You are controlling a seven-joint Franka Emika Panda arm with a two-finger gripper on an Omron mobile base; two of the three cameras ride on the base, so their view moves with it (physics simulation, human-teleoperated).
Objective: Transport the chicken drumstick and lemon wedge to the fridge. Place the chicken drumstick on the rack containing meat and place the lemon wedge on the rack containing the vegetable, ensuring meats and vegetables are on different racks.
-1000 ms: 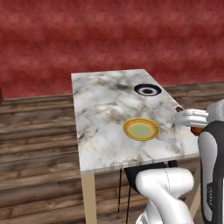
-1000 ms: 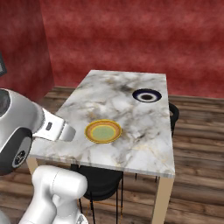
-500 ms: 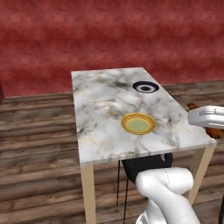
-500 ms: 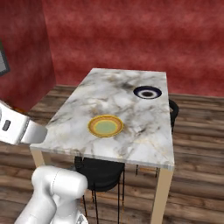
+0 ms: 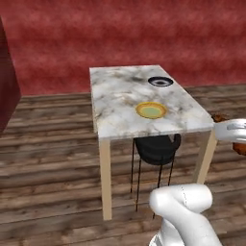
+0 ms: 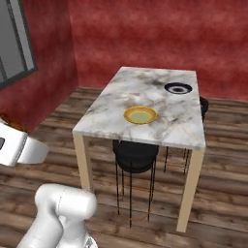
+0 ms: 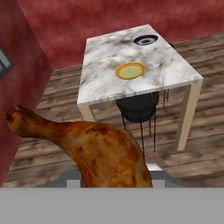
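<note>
Your jaws are clamped on the chicken drumstick [image 7: 98,151], which looms large in the hand view, thick end low, bony end pointing up left. Beyond it stands the marble desk [image 7: 105,72], well apart, carrying a yellow plate [image 7: 130,70] near its middle and a dark bowl [image 7: 145,40] at the far corner. A black stool [image 6: 135,155] sits tucked underneath.
</note>
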